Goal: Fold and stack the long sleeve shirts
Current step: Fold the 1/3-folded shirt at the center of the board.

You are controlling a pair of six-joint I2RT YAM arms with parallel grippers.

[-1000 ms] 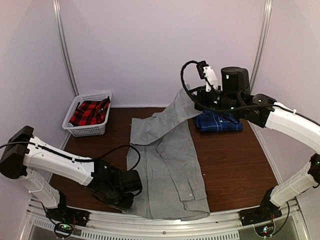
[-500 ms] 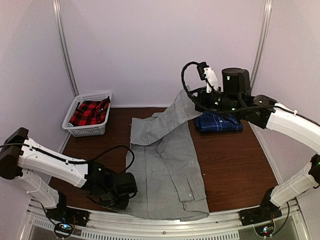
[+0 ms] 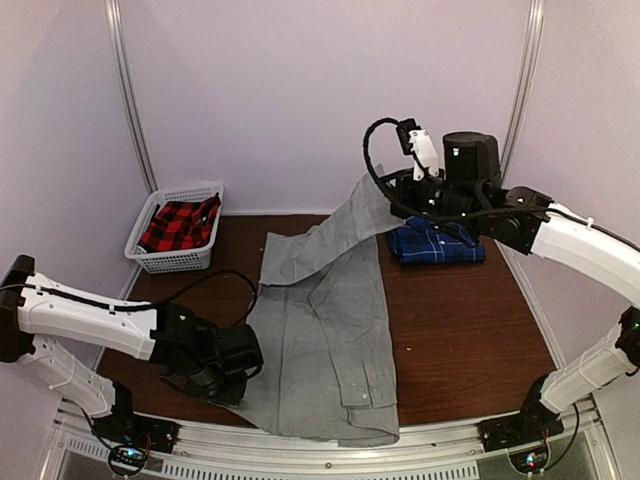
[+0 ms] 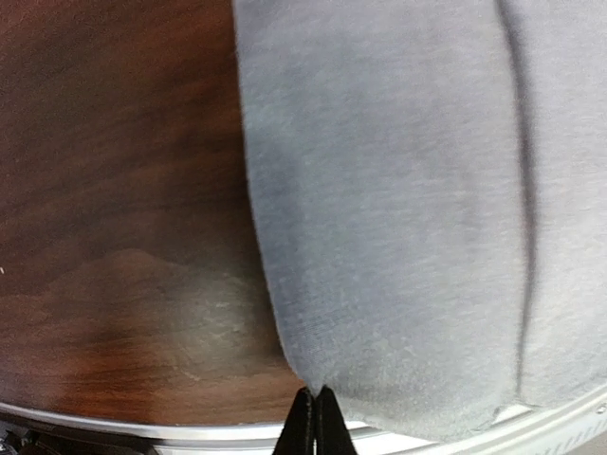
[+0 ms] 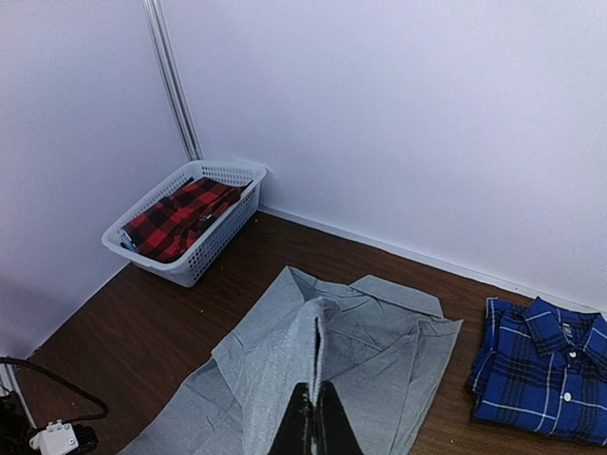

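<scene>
Dragged left since prev. frame, grey shirt (image 3: 330, 330) pinched at hem by L end effector (image 4: 313, 417), raised far edge by R end effector (image 5: 316, 409): pre-fold straightening.

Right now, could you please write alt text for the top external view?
A grey shirt lies spread on a wooden table, its near-left hem pinched by the left end effector, a far part lifted by the right end effector. A folded blue plaid shirt sits far right; a white basket of red plaid fabric far left.
</scene>
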